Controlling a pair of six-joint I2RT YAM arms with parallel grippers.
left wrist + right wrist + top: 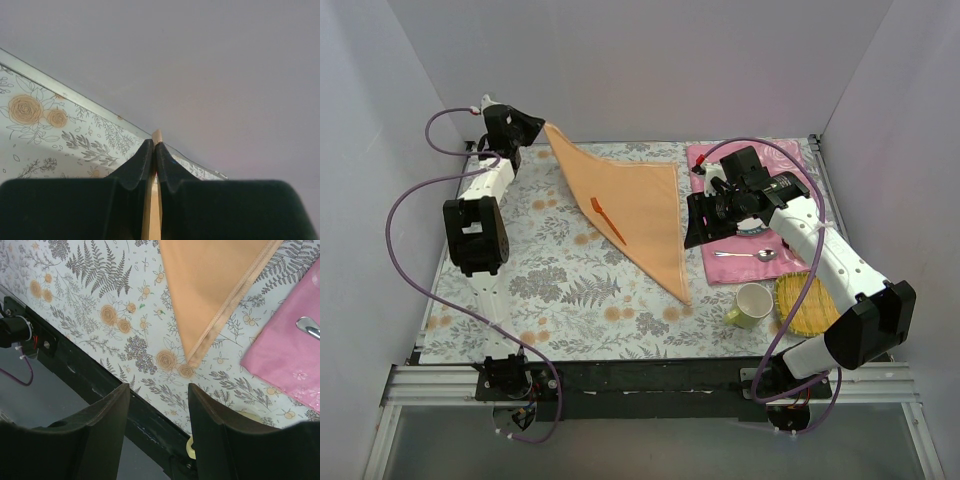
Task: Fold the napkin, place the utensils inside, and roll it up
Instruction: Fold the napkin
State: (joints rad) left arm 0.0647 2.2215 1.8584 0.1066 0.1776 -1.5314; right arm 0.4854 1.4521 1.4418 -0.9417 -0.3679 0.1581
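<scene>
Napkin [625, 215] is lying as a folded triangle on the floral tablecloth [550, 290], just left of the pink placemat [725, 270], with its long point reaching past the placemat's near-left corner. Its far corner, well left of the placemat, is hanging raised off the tablecloth, and the left gripper [542, 128] is pinching it, jaws pressed tight on the thin fabric. On the near part of the placemat the spoon [748, 255] is resting crosswise. The right gripper [159, 390] is hovering over the placemat's left edge, jaws standing wide and holding nothing, with the napkin's near point showing below it. A pale green mug [752, 303] and a yellow woven mat [807, 303] are sitting just off the placemat's near-right side
</scene>
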